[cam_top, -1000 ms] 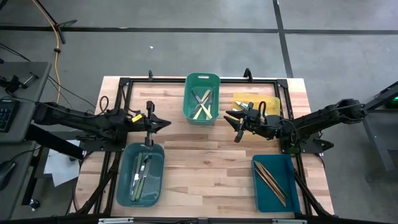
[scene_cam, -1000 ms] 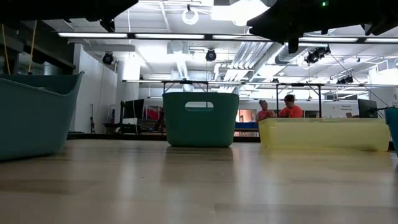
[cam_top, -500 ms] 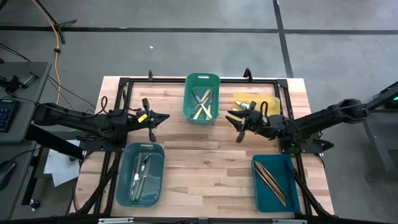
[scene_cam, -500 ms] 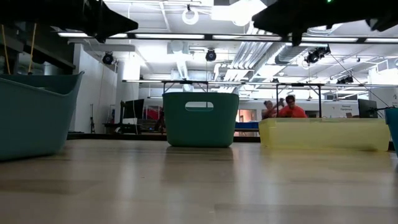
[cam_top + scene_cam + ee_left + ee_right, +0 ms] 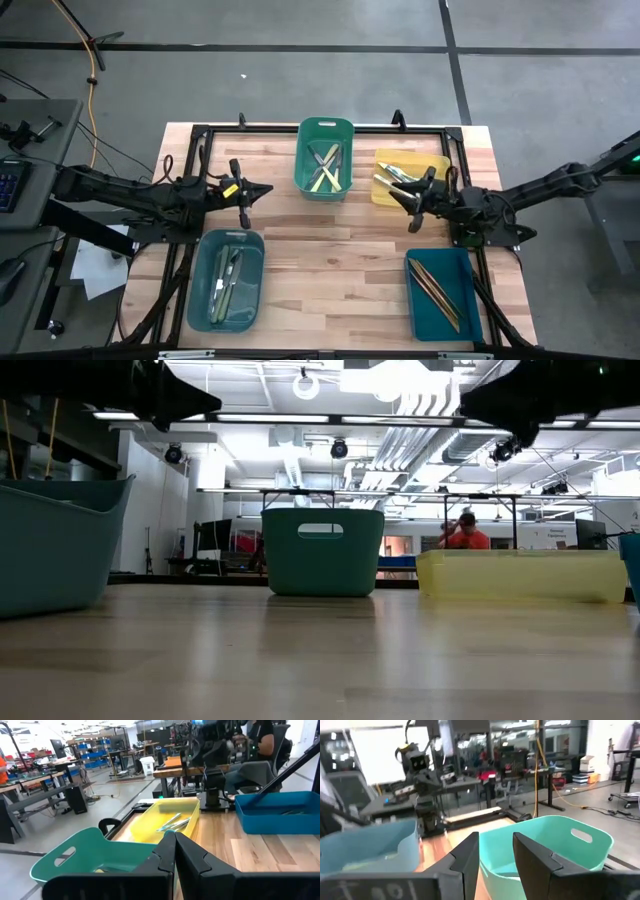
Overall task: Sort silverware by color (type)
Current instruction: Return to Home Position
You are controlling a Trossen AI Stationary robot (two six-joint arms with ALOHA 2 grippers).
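The silverware lies sorted in four bins. Pale yellow and grey pieces are in the green bin. Metal pieces are in the yellow bin. Green-handled pieces are in the pale teal bin. Brown-handled pieces are in the blue bin. My left gripper hangs shut above the table, left of the green bin, pointing level toward the right. My right gripper hovers open and empty at the yellow bin's near edge, pointing left.
A black frame borders the wooden table. Bare wood lies between the four bins in the middle. In the low view a person in an orange shirt sits in the room far behind the yellow bin.
My right gripper has drawn back toward the table's right edge, staying open and level, and the yellow bin's contents now show. My left gripper turned a little at the wrist early on, then kept still. No silverware has moved.
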